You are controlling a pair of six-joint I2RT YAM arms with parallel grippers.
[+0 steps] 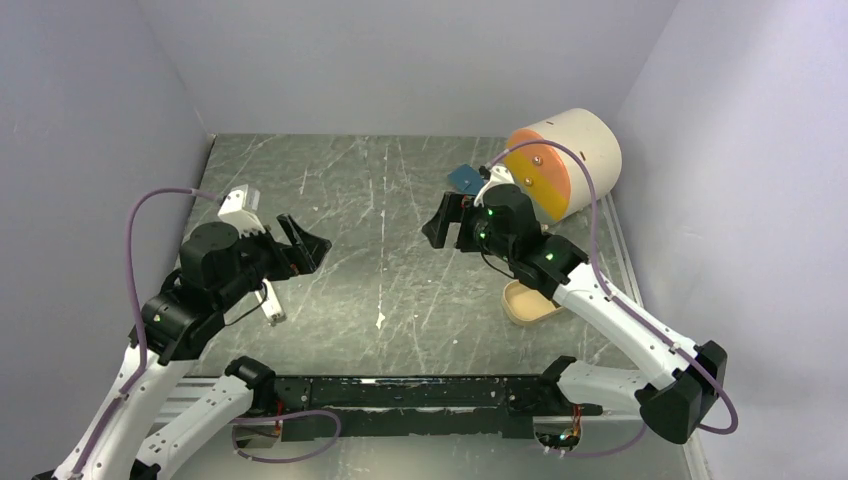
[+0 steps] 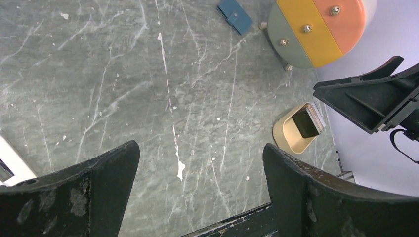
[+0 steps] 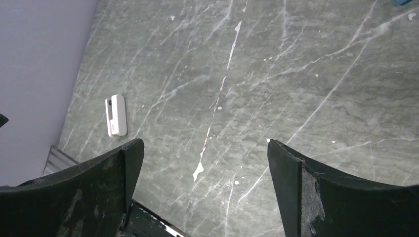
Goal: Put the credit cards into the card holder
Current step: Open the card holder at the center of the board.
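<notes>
A grey marbled tabletop [image 1: 380,200] with white veins carries several things. A cream drum [image 1: 565,160] lies on its side in the far right corner, its round face split into grey-green, yellow and orange bands, each with 1 metal knob. A shallow tan tray [image 2: 281,136] sits nearer, along the right edge. A small white clip [image 3: 116,115] lies on the left side.

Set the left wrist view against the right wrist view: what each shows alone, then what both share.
Left wrist only: the card holder whole, the drum, the tan tray holding the credit cards. Right wrist only: the white clip-like piece whole. Both: the marbled table and, open, each arm's own gripper: left gripper, right gripper. A blue sliver at the right view's corner may be the holder.
</notes>
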